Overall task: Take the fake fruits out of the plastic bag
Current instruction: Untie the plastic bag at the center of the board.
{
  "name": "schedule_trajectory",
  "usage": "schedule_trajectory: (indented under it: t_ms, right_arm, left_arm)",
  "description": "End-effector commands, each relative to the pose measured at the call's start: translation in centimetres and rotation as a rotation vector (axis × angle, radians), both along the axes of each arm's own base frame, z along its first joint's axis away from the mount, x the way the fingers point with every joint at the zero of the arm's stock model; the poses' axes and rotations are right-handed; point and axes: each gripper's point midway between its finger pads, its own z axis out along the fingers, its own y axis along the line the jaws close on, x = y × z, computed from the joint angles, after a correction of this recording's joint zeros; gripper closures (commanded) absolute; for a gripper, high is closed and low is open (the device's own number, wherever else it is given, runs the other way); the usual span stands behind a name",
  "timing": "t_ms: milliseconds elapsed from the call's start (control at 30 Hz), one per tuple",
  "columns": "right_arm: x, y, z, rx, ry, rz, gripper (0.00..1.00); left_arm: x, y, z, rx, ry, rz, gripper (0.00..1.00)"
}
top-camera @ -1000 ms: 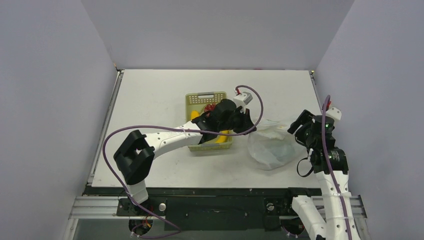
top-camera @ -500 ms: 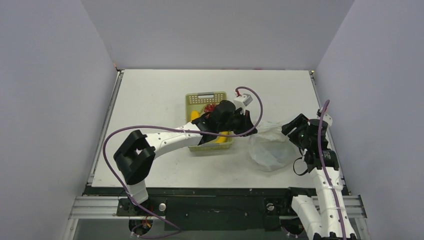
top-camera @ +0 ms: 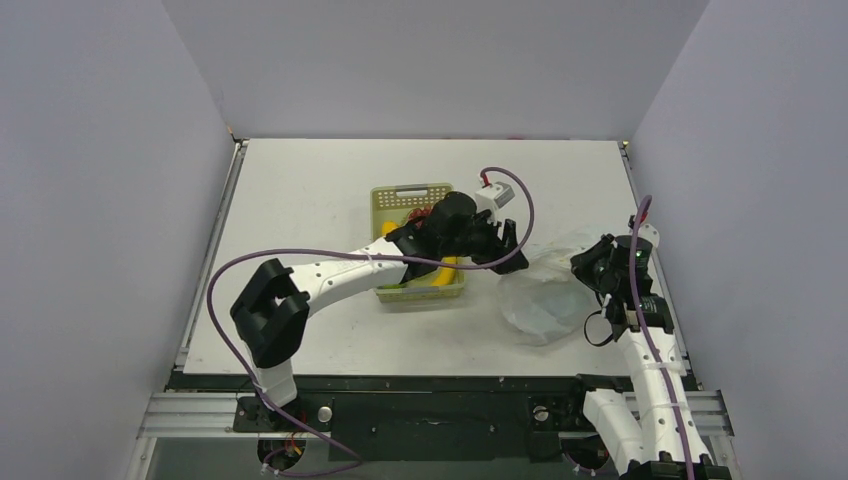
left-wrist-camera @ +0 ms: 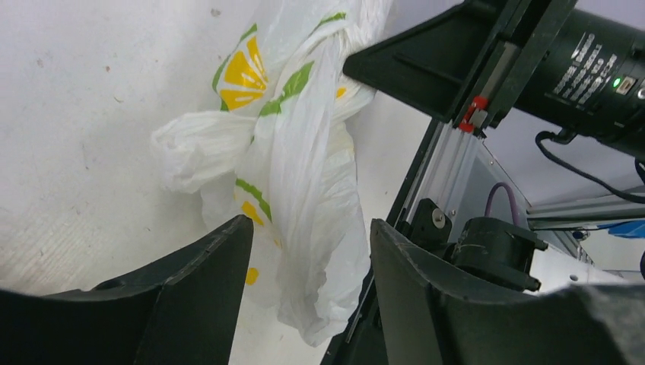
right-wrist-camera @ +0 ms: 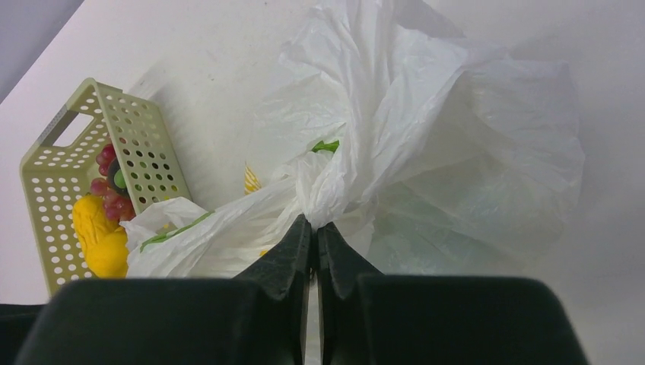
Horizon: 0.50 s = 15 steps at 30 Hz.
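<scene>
Right gripper [right-wrist-camera: 313, 225] has just pinched shut on a fold of the plastic bag [right-wrist-camera: 456, 152] beside the basket [right-wrist-camera: 144, 144], while left gripper [left-wrist-camera: 308, 228] has spread open off its handle, so the hold has probably been transferred.

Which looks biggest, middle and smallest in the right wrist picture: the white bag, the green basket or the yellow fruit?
1. plastic bag, though it is also nearest the camera
2. basket
3. yellow fruit
</scene>
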Motion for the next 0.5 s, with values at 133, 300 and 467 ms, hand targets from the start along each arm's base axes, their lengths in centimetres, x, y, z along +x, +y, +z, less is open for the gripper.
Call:
schedule_trajectory:
  t_ms: [133,300,467]
  right_arm:
    - [0.2,0.7,2.9,-0.015,-0.095,0.066,1.0]
    - [0.3,1.2,3.1,0.004,-0.097,0.087,1.0]
    - [0.2,1.3,3.8,-0.001,-0.117,0.093,1.0]
  left_arm:
    - [3.7,-2.7,4.0,0.025,-0.094,0.036,0.41]
    - [4.1,-4.5,1.9,0.115,-0.079,-0.004,0.43]
    - [3.5,-6.0,0.0,0.143,-0.042,-0.053,0.48]
